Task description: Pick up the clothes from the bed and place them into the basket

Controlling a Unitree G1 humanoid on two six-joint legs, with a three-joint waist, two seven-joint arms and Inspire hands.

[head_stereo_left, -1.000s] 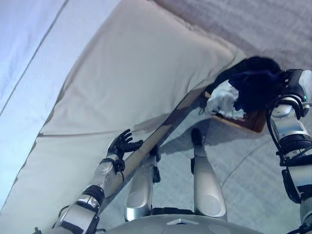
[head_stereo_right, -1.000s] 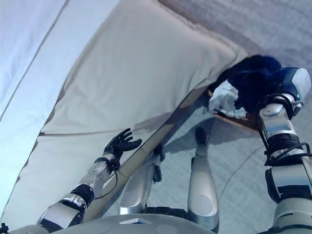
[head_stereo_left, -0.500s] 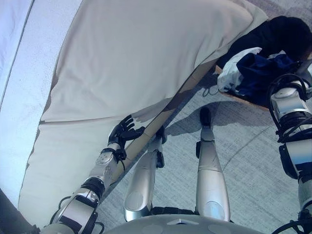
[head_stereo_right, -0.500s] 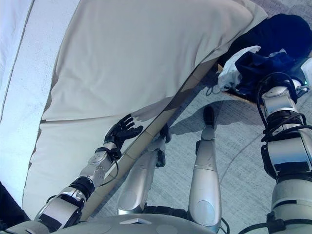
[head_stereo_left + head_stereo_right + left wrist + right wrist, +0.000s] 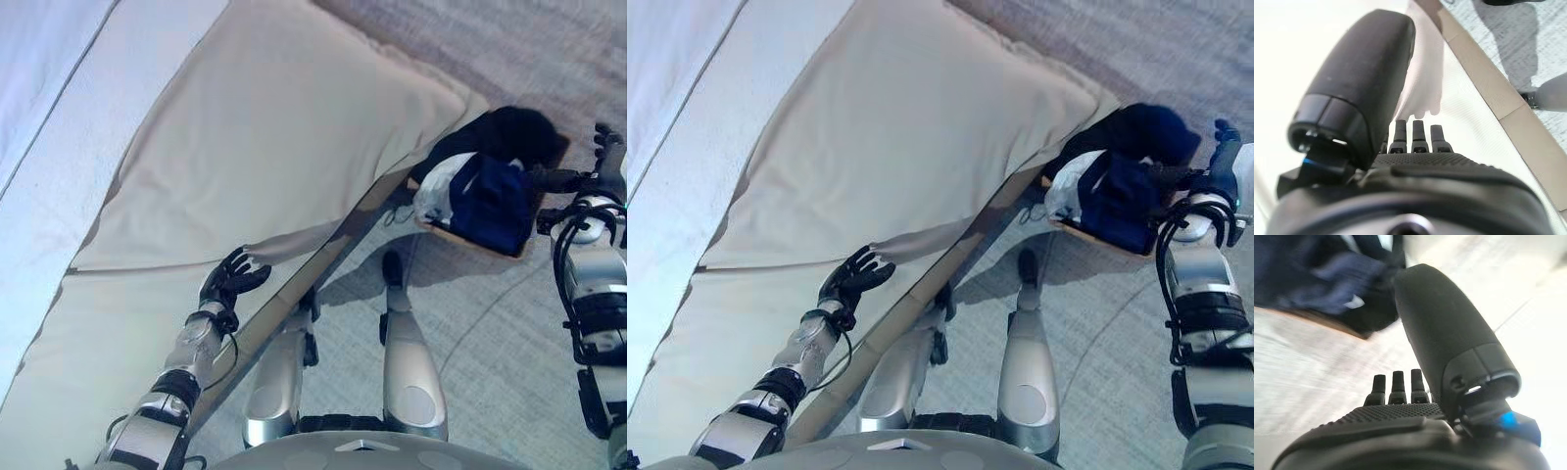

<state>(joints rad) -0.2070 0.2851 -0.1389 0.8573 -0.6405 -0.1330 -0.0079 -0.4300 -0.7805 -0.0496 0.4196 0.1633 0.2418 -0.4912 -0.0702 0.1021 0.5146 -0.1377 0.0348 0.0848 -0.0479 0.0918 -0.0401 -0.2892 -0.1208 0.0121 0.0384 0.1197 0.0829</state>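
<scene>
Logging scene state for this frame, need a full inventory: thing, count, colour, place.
bed: one, cream cover, robot's left and ahead, no clothes visible on it
basket: one, brown, on the floor at the bed's corner, robot's right
dark clothes: navy and black pile, in the basket
white garment: one, in the basket, on the side nearest the bed
carpet: grey, the floor
left hand: dark, open, at the bed's near edge
right hand: dark, open, empty, just past the basket

Left hand (image 5: pixel 231 281) rests spread and relaxed at the bed (image 5: pixel 274 157) edge; right hand (image 5: pixel 1221 162), fingers straight and empty, hovers off beyond the bed's corner.
</scene>
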